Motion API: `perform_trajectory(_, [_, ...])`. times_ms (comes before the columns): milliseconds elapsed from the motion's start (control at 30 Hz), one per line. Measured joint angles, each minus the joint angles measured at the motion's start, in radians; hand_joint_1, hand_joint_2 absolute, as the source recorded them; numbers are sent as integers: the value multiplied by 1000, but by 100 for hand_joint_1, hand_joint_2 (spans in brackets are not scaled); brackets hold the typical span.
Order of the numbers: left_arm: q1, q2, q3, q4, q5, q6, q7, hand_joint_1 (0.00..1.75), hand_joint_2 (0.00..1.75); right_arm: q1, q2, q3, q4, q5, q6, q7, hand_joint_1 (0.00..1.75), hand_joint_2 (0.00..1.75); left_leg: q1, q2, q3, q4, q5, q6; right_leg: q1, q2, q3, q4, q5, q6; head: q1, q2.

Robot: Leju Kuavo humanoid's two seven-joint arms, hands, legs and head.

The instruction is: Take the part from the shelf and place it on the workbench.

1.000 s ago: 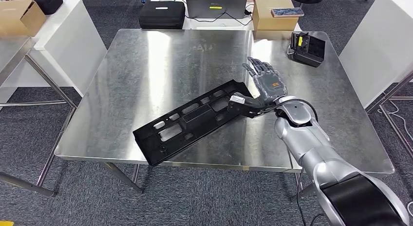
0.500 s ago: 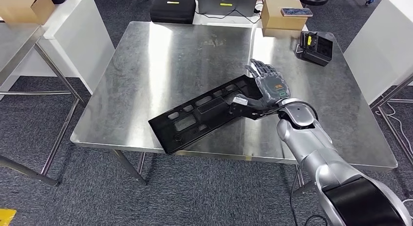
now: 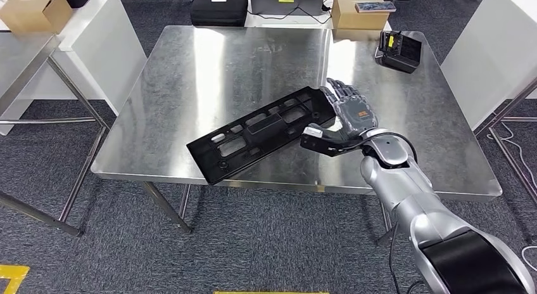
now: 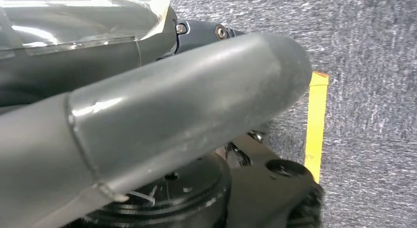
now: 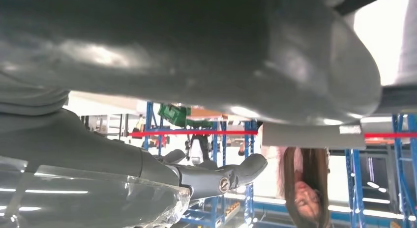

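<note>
The long black part with several cut-outs lies flat and aslant on the steel workbench, its left end at the front edge. My right hand rests at the part's right end, fingers spread and pointing away, thumb lying just off the part's near side. Nothing is clasped in it. The right wrist view has the thick thumb and dark fingers standing apart. In the left wrist view my left hand hangs over the carpet, holding nothing.
A black device sits at the bench's back right corner. Behind the bench are a cardboard box and a black case. White tables flank both sides. A person stands by blue shelving.
The camera has shifted. My right thumb, which lay over the part's end, has come off it, and the part now lies free on the bench.
</note>
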Motion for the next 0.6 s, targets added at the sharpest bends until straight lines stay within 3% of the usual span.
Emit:
perform_trajectory(67, [-1,1,0,0,-1,-2,0,0,0,2,-1,0,0,1,-1,0,0,0,3,0,93,-135,45,2,-1,0,-9,2,7,8,0,0])
perform_trajectory(133, [-2,1,0,0,-1,-3,0,0,0,1,-2,-2,0,1,-3,0,0,0,-2,-2,151,-228,66,11,0,0,-13,2,15,21,1,0])
perform_trajectory(267, [-2,1,0,0,-2,-4,0,0,0,1,-4,-5,1,1,-5,-2,0,0,-9,-2,146,-247,85,37,2,0,-23,7,21,45,2,0])
perform_trajectory(300, [-3,1,0,0,-2,-5,0,0,0,0,-6,-6,1,1,-5,-2,0,0,-9,0,142,-252,94,47,3,0,-36,29,4,45,3,0])
perform_trajectory(367, [-3,0,0,0,-2,-7,-1,0,0,0,-8,-9,2,1,-5,-2,0,0,-11,2,126,-257,111,61,3,0,-82,134,-61,33,5,0])
perform_trajectory(433, [-3,0,0,0,-3,-9,-2,0,0,4,-9,-10,3,1,-6,-2,0,0,-14,2,105,-256,126,67,3,0,-127,263,-120,28,8,0])
perform_trajectory(467, [-3,0,0,0,-3,-10,-4,0,0,7,-10,-10,4,2,-6,-2,0,0,-15,2,94,-255,134,68,3,0,-130,289,-131,32,9,0])
perform_trajectory(500, [-3,0,0,0,-3,-11,-4,0,0,10,-10,-9,4,3,-6,-2,0,0,-16,1,85,-254,141,67,4,0,-110,273,-125,38,10,0])
perform_trajectory(567, [-3,0,0,0,-4,-11,-5,0,0,11,-10,-9,5,4,-6,-2,0,0,-17,0,70,-250,151,61,5,0,-22,141,-91,49,11,0])
perform_trajectory(600, [-3,0,0,0,-4,-11,-6,0,0,9,-9,-9,4,4,-6,-2,0,0,-20,0,64,-245,155,58,8,1,21,71,-75,48,11,0])
